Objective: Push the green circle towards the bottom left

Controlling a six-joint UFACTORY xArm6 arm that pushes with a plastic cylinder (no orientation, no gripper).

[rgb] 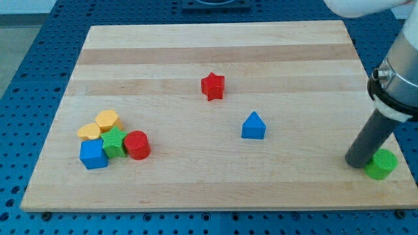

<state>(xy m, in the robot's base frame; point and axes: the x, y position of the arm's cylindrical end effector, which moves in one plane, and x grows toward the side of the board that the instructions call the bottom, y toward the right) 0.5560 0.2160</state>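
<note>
A: Because the rod ends in a plain tip [358,162], there is nothing on it that opens or closes, and it holds nothing; it only stands on the board [215,52] near the view's right edge, low down.

B: And the green circle [381,164]?

A: It lies just at the view's right of my tip, touching the rod or almost touching, I cannot tell which. It is very near the board's bottom right corner.

B: So what could go wrong from here?

A: My tip is on the left side of the circle, and the goal is bottom left. I judge that a push from this side would send the circle to the right, off the board. The tip must first go around it, and the free wood on that side is narrow.

B: Anything further out?

A: A blue triangle [253,126] and a red star [212,86] are well apart, toward the middle. At the bottom left sits a cluster: red cylinder [137,145], green star [114,141], blue cube [93,155], two yellow blocks [99,125]. A long push could disturb them
</note>
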